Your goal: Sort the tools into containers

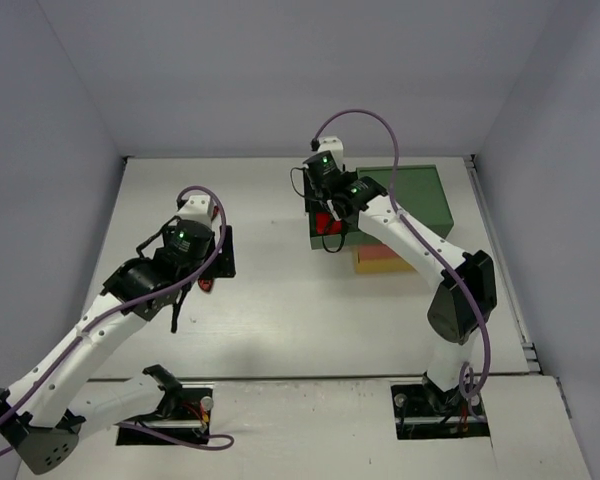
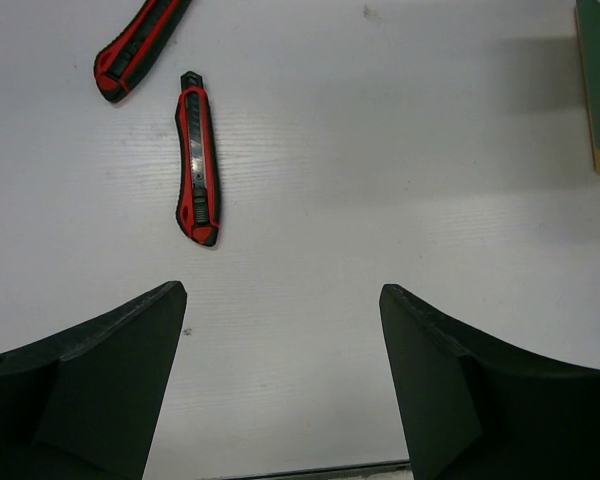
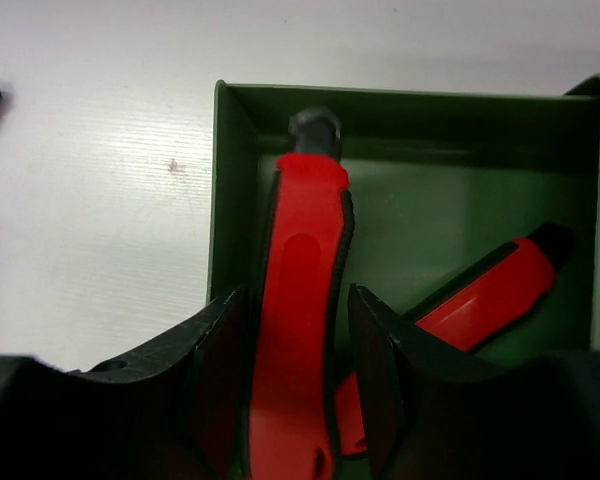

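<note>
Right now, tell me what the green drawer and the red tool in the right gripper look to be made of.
Green drawer: likely moulded plastic, matte; even colour, thin straight walls. Red tool, being let go by the right gripper: smooth red plastic shell by its soft sheen, black edging perhaps rubber, dark grey tip possibly metal, too blurred to tell.

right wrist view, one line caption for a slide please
Right gripper lets go of a red-handled tool at the open green drawer, where a second red tool lies.

Bright, even, diffuse light; the white worktop (image 1: 280,310) carries only soft shadows. The jaws close to both wrist cameras look dark and blurred.
</note>
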